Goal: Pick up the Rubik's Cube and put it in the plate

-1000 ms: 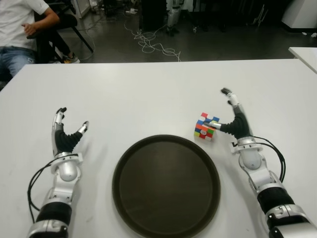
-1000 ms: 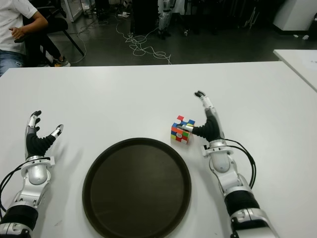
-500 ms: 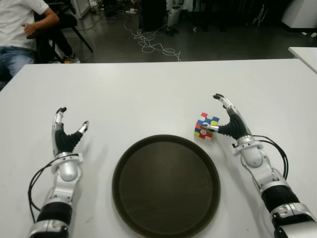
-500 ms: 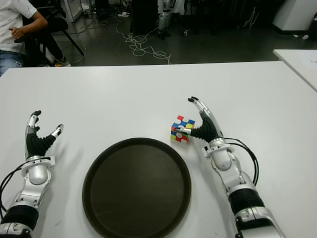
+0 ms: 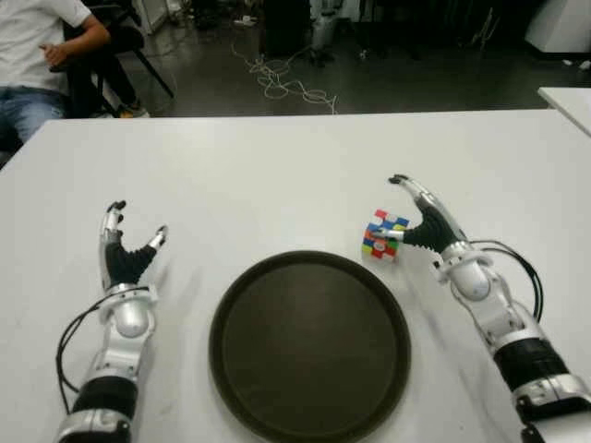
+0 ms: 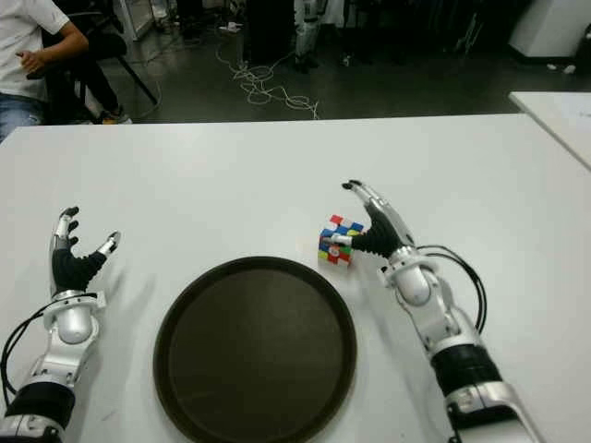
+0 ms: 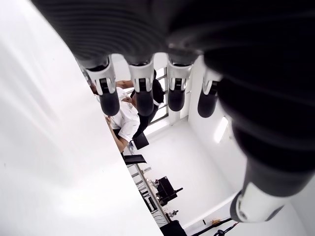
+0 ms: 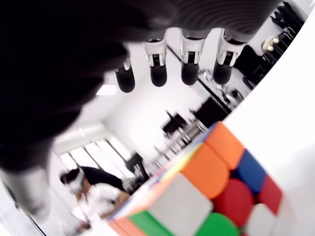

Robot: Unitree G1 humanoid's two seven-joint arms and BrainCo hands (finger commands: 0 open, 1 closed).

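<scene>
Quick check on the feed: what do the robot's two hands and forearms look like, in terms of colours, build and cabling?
Both match: left hand and right hand have black ribbed palms, silver finger segments, black fingertips. Rounded silver wrists lead into silver-and-black forearms. A black cable loops beside each forearm. No markings show.

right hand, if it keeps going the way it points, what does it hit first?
Likely the Rubik's Cube: the right hand sits open just right of it on the table, thumb near its side, fingers arched above. Contact unclear.

One Rubik's Cube (image 5: 385, 234), one dark round plate (image 5: 309, 346) and two robot hands, left hand (image 5: 126, 256) and right hand (image 5: 423, 221), share one white counter (image 5: 268, 175); one person (image 5: 42, 51) sits beyond.
</scene>
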